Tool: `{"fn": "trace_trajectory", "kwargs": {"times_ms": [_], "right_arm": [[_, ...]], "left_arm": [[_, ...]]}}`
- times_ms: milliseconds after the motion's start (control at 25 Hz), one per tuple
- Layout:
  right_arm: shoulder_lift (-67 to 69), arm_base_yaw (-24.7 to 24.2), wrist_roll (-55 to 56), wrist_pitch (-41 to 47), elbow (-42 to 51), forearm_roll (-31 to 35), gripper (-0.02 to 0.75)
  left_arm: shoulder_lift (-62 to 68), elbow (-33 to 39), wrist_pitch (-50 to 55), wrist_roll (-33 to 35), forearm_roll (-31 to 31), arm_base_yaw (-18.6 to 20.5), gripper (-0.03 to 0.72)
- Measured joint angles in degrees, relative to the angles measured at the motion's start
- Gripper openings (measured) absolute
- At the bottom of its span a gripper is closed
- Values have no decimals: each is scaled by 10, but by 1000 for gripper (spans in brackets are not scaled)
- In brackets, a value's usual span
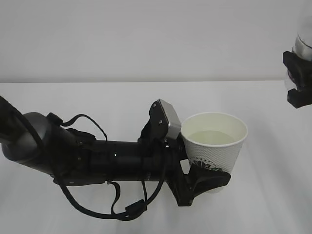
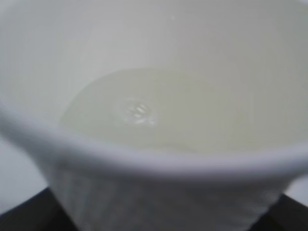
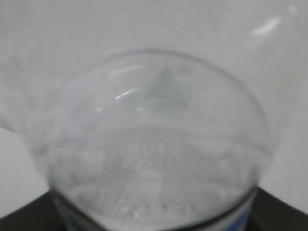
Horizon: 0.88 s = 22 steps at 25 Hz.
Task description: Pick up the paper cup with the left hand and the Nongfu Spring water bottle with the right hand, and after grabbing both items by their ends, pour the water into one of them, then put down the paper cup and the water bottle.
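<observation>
From the exterior view, the left hand (image 1: pixel 207 180) grips the paper cup (image 1: pixel 214 146) low on its wall, black fingers wrapped near the base. The cup stands upright, lifted above the white table (image 1: pixel 73 97), with water (image 1: pixel 212 138) inside. Thin paper with a rolled rim would crush easily, I'd say, so a gentle hold down low suits it. At three o'clock, high up, the right hand (image 1: pixel 298 73) clamps something clear.

The left wrist view shows pale liquid pooled below the cup's rim (image 2: pixel 154 159).

The right wrist view shows the Nongfu Spring water bottle (image 3: pixel 154 159) held: clear ribbed plastic, probably slick and springy.
</observation>
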Motion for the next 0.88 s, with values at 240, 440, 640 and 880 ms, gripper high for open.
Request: {"fn": "trace_trajectory", "kwargs": {"times_ms": [240, 440, 640, 880], "right_arm": [[0, 0, 115, 0, 0, 0, 440], [0, 0, 156, 0, 0, 0, 440], [0, 0, 181, -1, 11, 1, 440], [0, 0, 195, -1, 26, 1, 440]], "left_arm": [[0, 0, 0, 0, 0, 0, 524], [0, 0, 0, 0, 0, 0, 524], [0, 0, 0, 0, 0, 0, 524], [0, 0, 0, 0, 0, 0, 524]]}}
